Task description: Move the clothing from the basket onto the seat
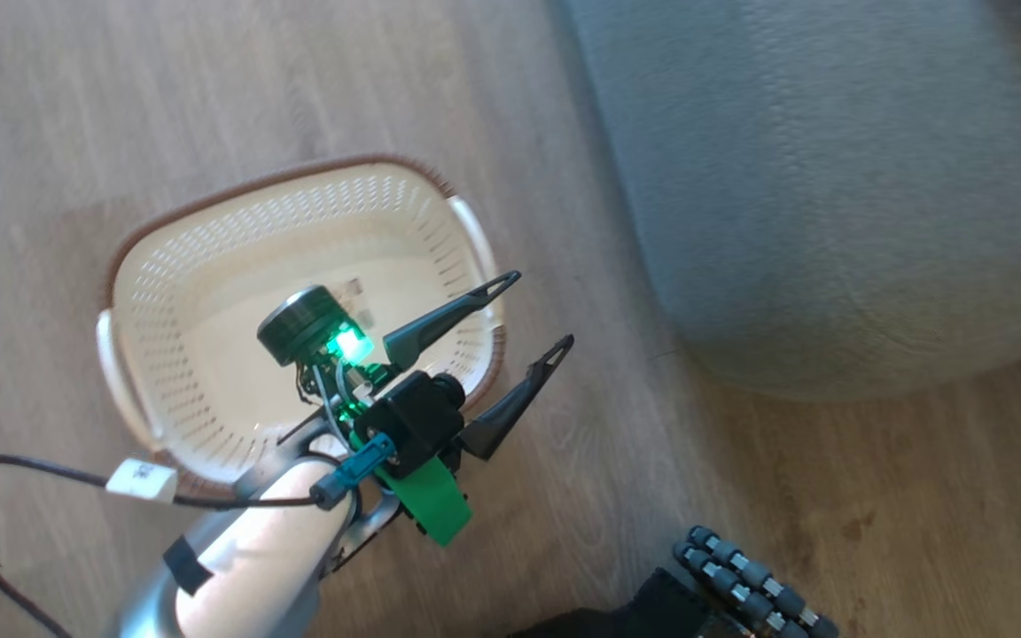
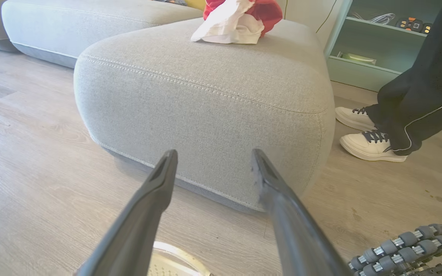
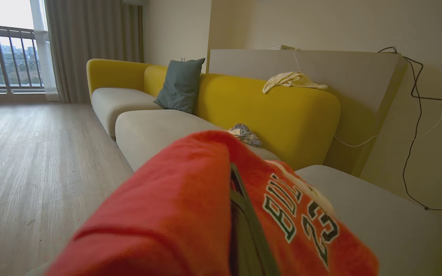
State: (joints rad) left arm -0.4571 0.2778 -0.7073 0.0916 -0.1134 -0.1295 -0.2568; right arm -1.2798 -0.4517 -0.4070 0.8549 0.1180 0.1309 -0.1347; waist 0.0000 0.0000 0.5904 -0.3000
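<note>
Basket (image 1: 209, 248) empty, left hand (image 1: 537, 310) spread above it, one garment (image 2: 236, 23) on seat (image 1: 830, 177); right hand (image 3: 233, 180) pinching jersey (image 3: 175, 207) near seat, and cloth draped over fingers (image 3: 246, 230) may snag at release and drag off.

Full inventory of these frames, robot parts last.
basket: one, cream, on floor, empty
seat: one, grey, right of basket
clothing: one heap, red and white, on seat
shirt: one, red, lettered, over right gripper; maybe from that heap
cushion: one, blue-grey, on yellow sofa
pale cloth: one, on sofa back
patterned cloth: one, on sofa seat
shelf: one, teal, beyond seat
person's shoes: two, white, beside seat
wheel: one, grey, on floor
left gripper: open, over basket edge
right gripper: shut on shirt
</note>
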